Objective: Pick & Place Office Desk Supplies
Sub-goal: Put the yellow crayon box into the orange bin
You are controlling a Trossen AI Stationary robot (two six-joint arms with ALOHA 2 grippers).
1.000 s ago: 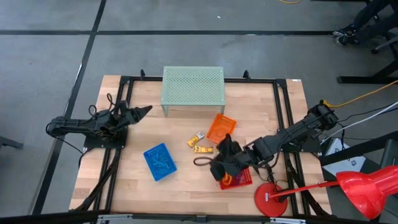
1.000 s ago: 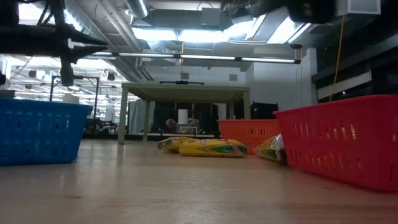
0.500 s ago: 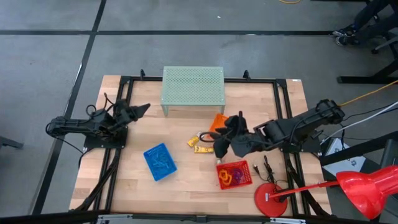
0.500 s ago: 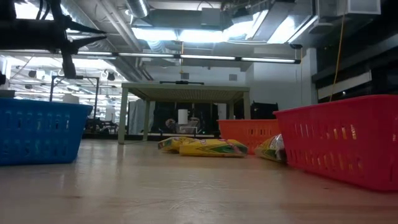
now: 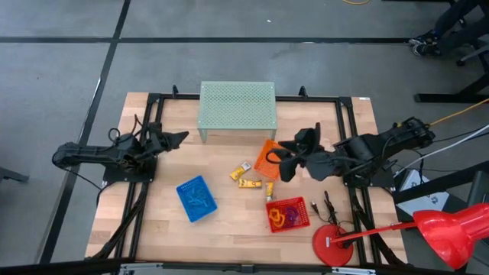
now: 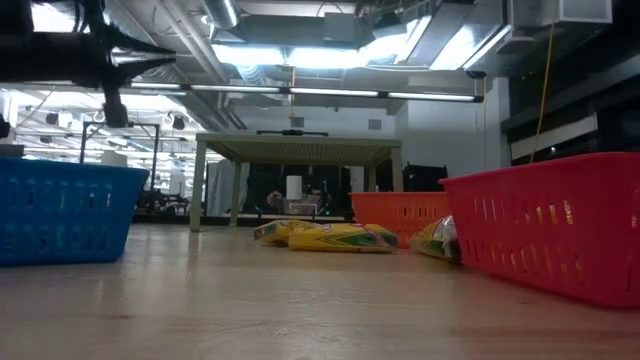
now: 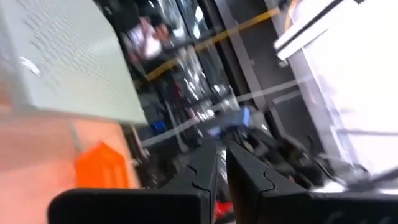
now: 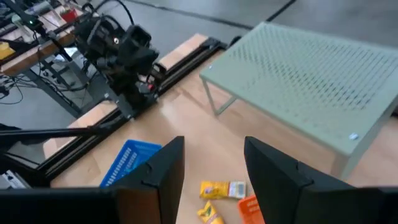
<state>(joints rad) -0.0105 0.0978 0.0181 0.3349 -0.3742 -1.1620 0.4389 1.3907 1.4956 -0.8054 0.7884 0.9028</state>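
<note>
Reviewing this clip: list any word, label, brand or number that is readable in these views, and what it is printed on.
None can be read.
Small yellow-and-white packets on the wooden table: printing too small and blurred to read.
Blue plastic basket, orange plastic basket, red plastic basket: no labels show.
Pale green perforated metal stand: one small white mark, unreadable.

Left arm: extended low along the left edge of the bench, forearm level. Left tool points toward the bench centre, fingers pressed nearly together, nothing between them.

Right arm: reaches in from the right edge of the bench, elbow raised. Right tool hangs above the bench centre, fingers spread apart and empty.
</note>
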